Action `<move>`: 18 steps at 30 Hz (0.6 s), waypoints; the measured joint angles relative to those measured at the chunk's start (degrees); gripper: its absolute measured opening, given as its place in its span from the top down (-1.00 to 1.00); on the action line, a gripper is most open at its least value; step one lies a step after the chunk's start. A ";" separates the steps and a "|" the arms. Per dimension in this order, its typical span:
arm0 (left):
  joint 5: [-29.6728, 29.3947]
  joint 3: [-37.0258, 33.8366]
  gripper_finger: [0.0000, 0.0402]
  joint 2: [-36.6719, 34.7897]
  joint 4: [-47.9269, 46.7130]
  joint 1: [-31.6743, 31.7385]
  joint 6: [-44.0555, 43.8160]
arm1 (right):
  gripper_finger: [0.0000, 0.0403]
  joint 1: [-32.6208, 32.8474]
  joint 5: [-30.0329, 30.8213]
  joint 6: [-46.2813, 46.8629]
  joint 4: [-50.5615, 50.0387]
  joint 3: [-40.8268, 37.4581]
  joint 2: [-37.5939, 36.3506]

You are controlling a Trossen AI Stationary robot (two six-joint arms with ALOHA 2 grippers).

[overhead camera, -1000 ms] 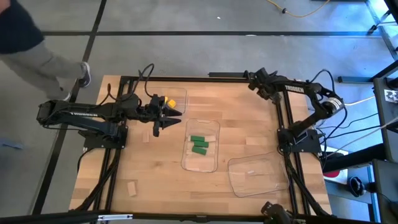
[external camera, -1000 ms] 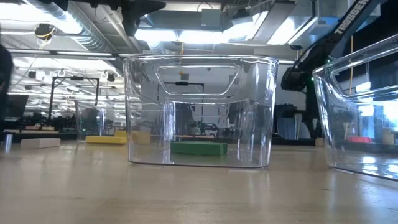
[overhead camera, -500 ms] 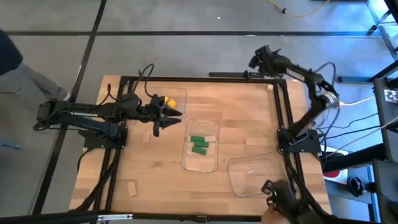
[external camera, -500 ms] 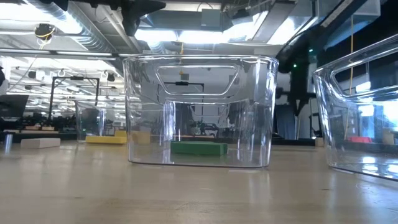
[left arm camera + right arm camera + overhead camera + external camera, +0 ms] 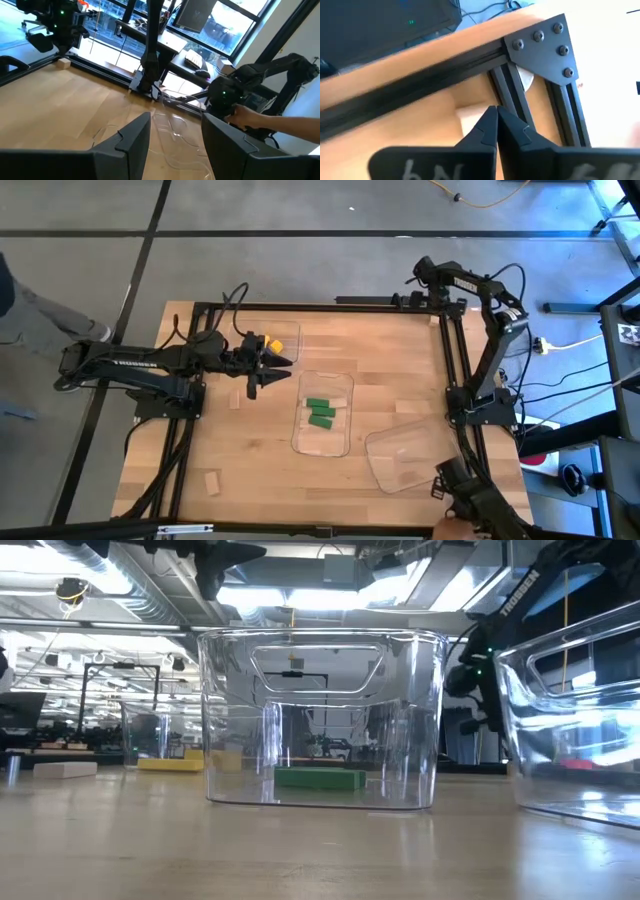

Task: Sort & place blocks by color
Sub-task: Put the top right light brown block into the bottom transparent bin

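Observation:
Green blocks [image 5: 320,412] lie in the middle clear tray [image 5: 322,442] and show in the low view as a green block [image 5: 320,778]. Yellow blocks [image 5: 272,343] sit in a far-left clear tray [image 5: 290,332]. Tan blocks lie loose on the table: one [image 5: 235,398] beside my left arm, one [image 5: 212,483] near the near-left corner, one [image 5: 470,120] at the far-right corner. My left gripper [image 5: 270,372] hovers open beside the yellow blocks, touching nothing. My right gripper [image 5: 496,114] is shut, at the far-right corner by the tan block; I cannot tell whether it touches it.
A third clear tray [image 5: 405,460] stands at the near right, and a person's hand with a dark device [image 5: 455,485] is at its near corner. A black frame [image 5: 540,45] borders the table. A person's leg [image 5: 40,320] is beyond the far-left corner.
My right arm has swung up and back, carrying its gripper toward the table's far edge, over the far-right corner. A person's hand has come in at the near-right edge, and the near-right tray has shifted and turned a little.

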 joint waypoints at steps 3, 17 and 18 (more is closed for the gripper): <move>0.00 0.00 0.16 0.00 -0.05 -0.02 -0.01 | 1.00 -0.60 0.57 0.68 0.45 0.00 0.25; 0.02 0.00 0.16 0.00 -0.07 -0.02 -0.04 | 1.00 -0.01 -1.61 -7.98 3.37 -0.09 5.88; 0.02 0.00 0.16 0.00 -0.07 -0.02 -0.04 | 1.00 0.47 -2.32 -8.37 3.51 -0.09 5.70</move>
